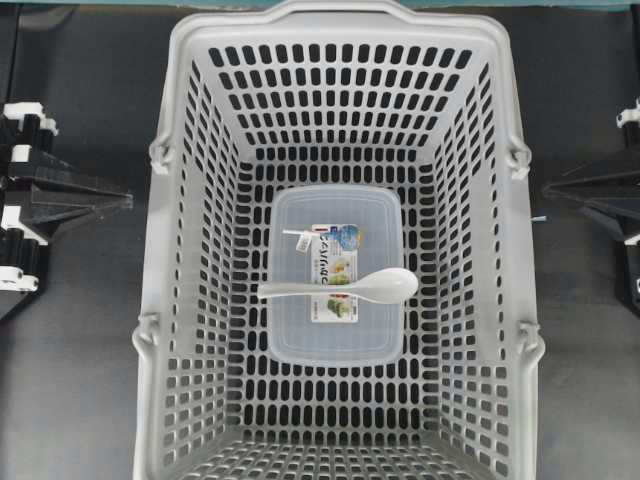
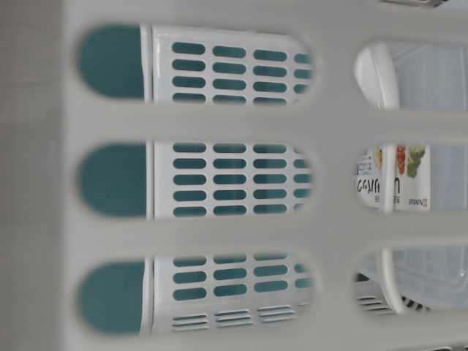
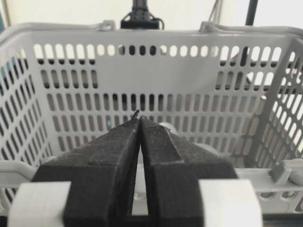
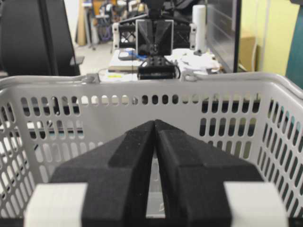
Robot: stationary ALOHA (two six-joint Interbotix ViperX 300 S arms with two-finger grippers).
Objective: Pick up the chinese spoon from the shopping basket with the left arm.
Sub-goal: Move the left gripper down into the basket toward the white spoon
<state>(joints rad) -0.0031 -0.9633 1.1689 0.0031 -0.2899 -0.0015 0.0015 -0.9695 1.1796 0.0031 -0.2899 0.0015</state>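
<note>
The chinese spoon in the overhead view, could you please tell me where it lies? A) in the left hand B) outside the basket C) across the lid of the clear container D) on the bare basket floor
C: the chinese spoon lies across the clear container inside the shopping basket.

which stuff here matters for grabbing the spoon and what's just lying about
Part of the job:
chinese spoon, lying across the container lid
shopping basket
left gripper, fingers shut, outside the basket

Just lying about:
clear lidded container
right gripper, shut
</note>
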